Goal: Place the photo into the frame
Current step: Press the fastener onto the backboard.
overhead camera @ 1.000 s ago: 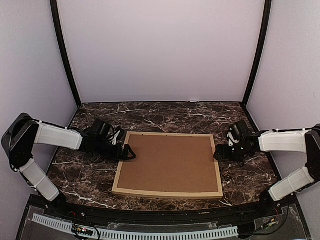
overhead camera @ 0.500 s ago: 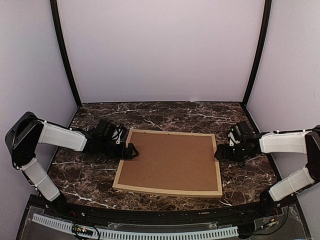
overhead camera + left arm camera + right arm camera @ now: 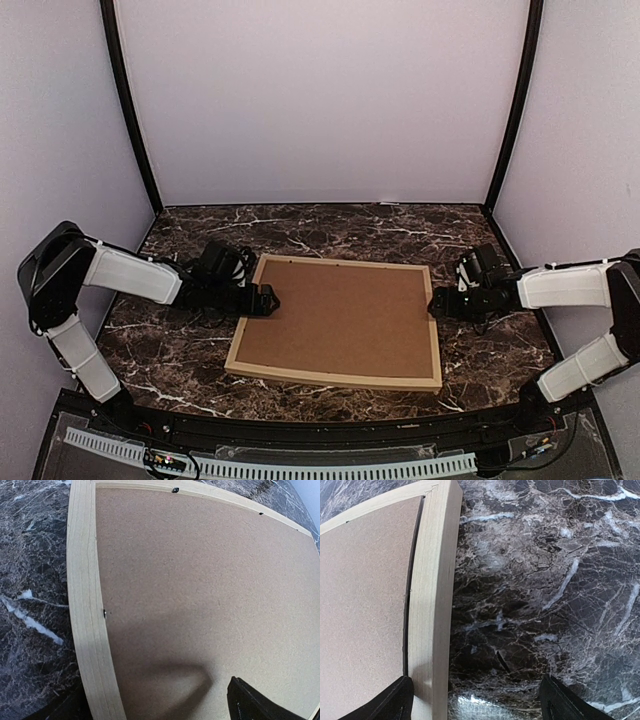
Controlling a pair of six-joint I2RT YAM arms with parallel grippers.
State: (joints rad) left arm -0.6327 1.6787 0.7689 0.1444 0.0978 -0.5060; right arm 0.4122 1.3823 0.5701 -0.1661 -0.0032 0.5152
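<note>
Advancing rightward, left gripper (image 3: 265,298) over frame (image 3: 330,379) edge, frame turned slightly

Dark marble-patterned table (image 3: 330,225), light wood frame (image 3: 335,379) lying on it face down, brown backing board (image 3: 340,320) uppermost

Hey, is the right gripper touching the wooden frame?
Cannot tell. In the right wrist view the right gripper straddles the frame rail with open jaws, but the picture's edge cuts off any contact.
</note>
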